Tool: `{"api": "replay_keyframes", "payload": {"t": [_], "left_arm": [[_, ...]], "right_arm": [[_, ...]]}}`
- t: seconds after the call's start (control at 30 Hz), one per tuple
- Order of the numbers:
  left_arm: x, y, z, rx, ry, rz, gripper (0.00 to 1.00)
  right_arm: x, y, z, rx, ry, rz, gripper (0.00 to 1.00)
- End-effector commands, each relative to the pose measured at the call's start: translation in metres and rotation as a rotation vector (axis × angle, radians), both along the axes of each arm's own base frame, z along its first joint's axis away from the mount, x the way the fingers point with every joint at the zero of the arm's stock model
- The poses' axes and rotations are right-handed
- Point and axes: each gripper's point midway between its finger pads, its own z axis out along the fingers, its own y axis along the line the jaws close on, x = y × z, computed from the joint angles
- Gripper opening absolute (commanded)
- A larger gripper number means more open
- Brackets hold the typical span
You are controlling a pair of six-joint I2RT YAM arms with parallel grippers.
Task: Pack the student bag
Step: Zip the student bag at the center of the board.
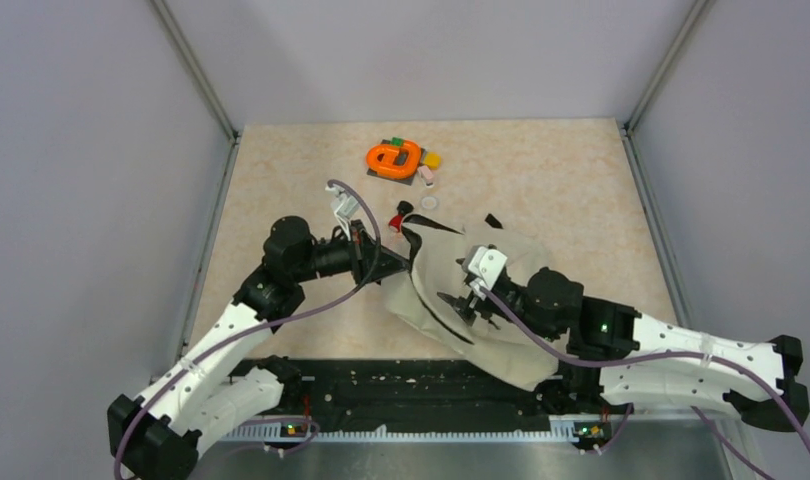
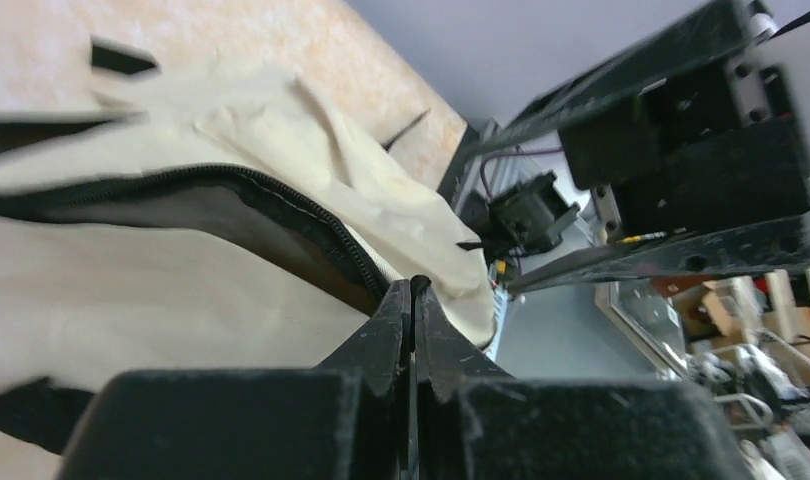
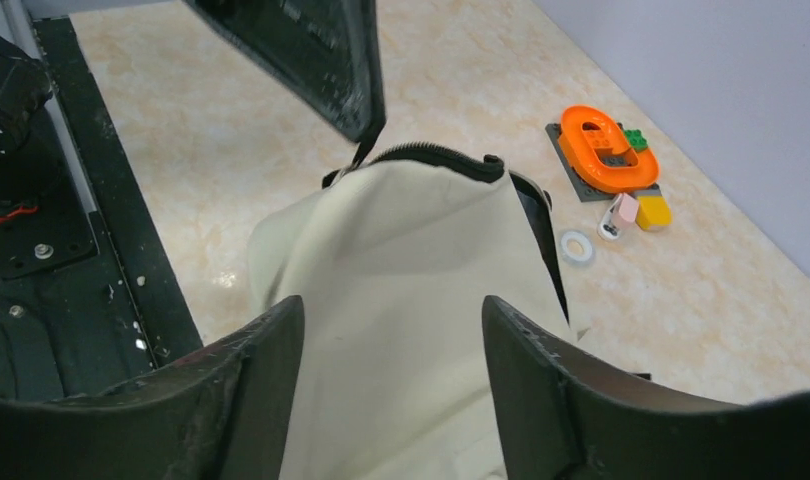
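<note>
Top view: student bag (image 1: 431,275) mid-surface, long axis far-left to near-right, mouth at far-left end. Left claw (image 1: 399,262) at mouth rim, right claw (image 1: 469,295) above bag's middle.
Left wrist: tips pressed together, apparently pinching zipper edge (image 2: 281,205).
Right wrist: fingers apart, empty, over cream fabric. Orange toy (image 3: 606,150) farther out beyond mouth.

The left arm (image 1: 231,330) reaches in from the left of the student bag (image 1: 516,258) with the left gripper (image 2: 416,290) clamped shut on its zipper edge, while the right arm (image 1: 671,345) stretches over the bag, the right gripper (image 3: 391,320) hovering above the fabric, jaws apart.
</note>
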Motion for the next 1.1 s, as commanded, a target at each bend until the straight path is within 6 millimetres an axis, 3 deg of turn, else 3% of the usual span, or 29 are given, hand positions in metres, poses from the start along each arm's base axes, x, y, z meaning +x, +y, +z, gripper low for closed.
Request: {"api": "replay_keyframes", "payload": {"t": [0.0, 0.1, 0.2, 0.37, 0.53, 0.73, 1.07], "left_arm": [[-0.018, -0.002, -0.014, -0.087, 0.002, -0.075, 0.00], [-0.022, 0.003, -0.044, -0.089, 0.067, -0.036, 0.00], [-0.012, 0.013, -0.063, -0.043, 0.076, 0.074, 0.00], [0.027, 0.039, -0.086, 0.063, 0.053, 0.354, 0.00], [0.047, 0.054, -0.093, 0.113, 0.033, 0.481, 0.00], [0.048, 0.054, -0.093, 0.131, 0.017, 0.477, 0.00], [0.049, 0.055, -0.099, 0.169, 0.028, 0.473, 0.00]], "right_arm": [[-0.001, 0.010, -0.003, 0.051, 0.006, 0.004, 0.69], [-0.002, 0.023, -0.018, 0.044, 0.036, 0.028, 0.70], [-0.002, 0.044, -0.025, 0.070, 0.065, 0.043, 0.69], [0.007, 0.077, -0.045, 0.078, 0.122, -0.020, 0.64], [0.013, 0.100, -0.074, 0.081, 0.216, -0.125, 0.63], [0.014, 0.112, -0.096, 0.084, 0.275, -0.166, 0.63], [0.019, 0.119, -0.084, 0.109, 0.262, -0.183, 0.65]]}}
